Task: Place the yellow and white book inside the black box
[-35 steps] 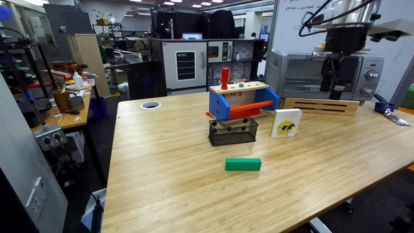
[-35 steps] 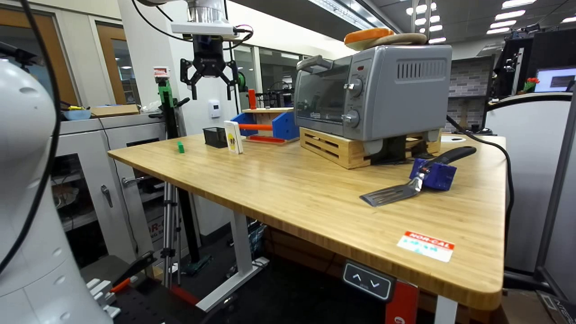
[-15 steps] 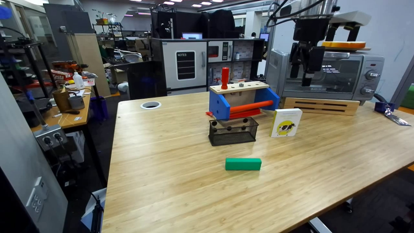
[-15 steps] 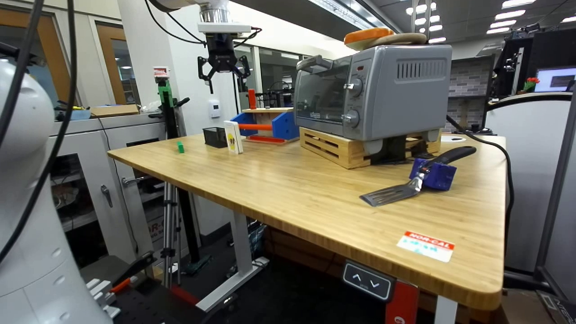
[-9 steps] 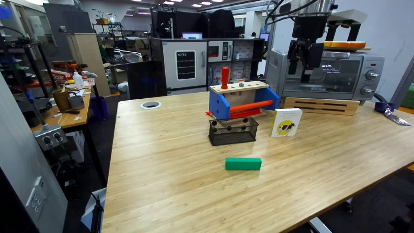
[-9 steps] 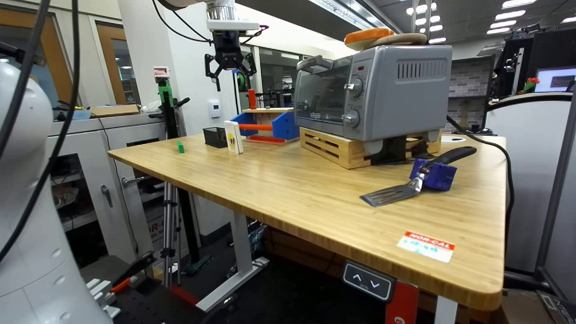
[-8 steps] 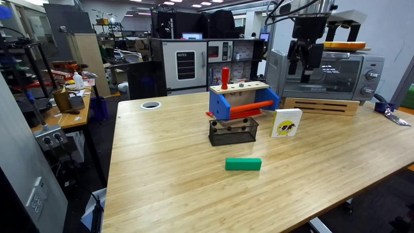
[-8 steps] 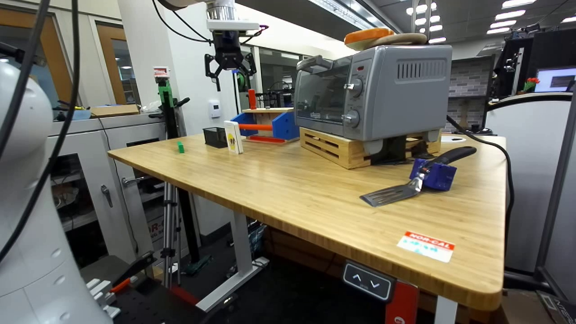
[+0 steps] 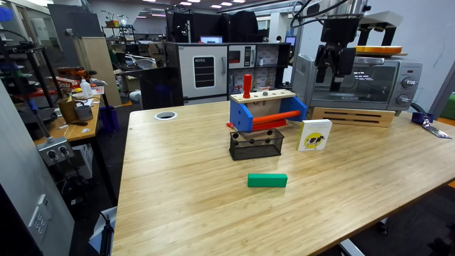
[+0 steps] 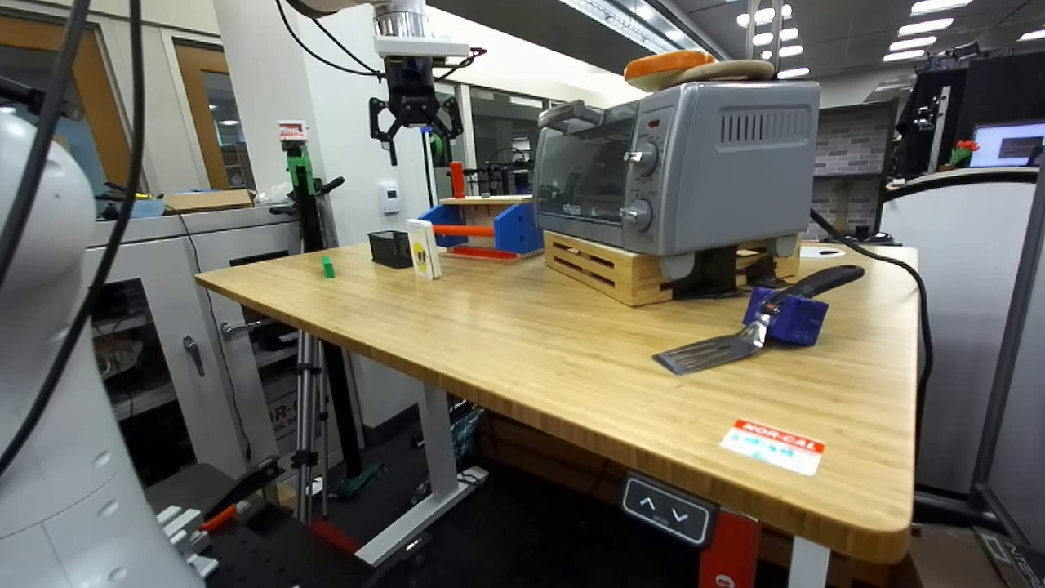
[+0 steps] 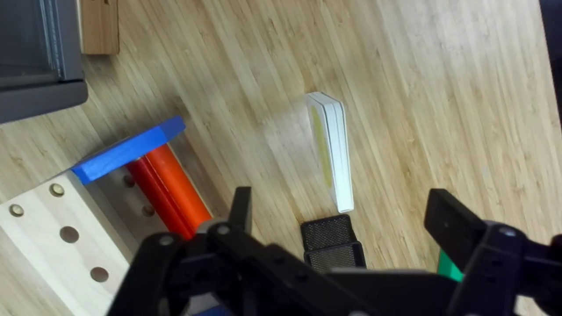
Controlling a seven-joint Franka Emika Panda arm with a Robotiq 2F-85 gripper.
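The yellow and white book [image 9: 314,136] stands upright on the table in both exterior views [image 10: 423,250]. The wrist view shows its white top edge [image 11: 339,153]. The black box [image 9: 256,147] is a low open mesh basket beside the book, also in an exterior view [image 10: 391,250]. In the wrist view the black box [image 11: 330,235] is partly hidden by the gripper. My gripper [image 9: 327,83] is open and empty, high above the table, pointing down, apart from the book. In the wrist view the gripper [image 11: 340,195] has its fingers wide apart, with the book ahead between them.
A green block [image 9: 267,180] lies in front of the box. A blue and orange toy bench [image 9: 268,110] with a red peg stands behind the box and book. A toaster oven [image 10: 678,167] on a wooden crate [image 10: 600,269] stands near the gripper. A spatula [image 10: 718,351] lies farther off.
Over about two seconds my gripper has moved left and up in one exterior view, away from the oven's middle. It has hardly moved in the last half second. Book and box are unmoved.
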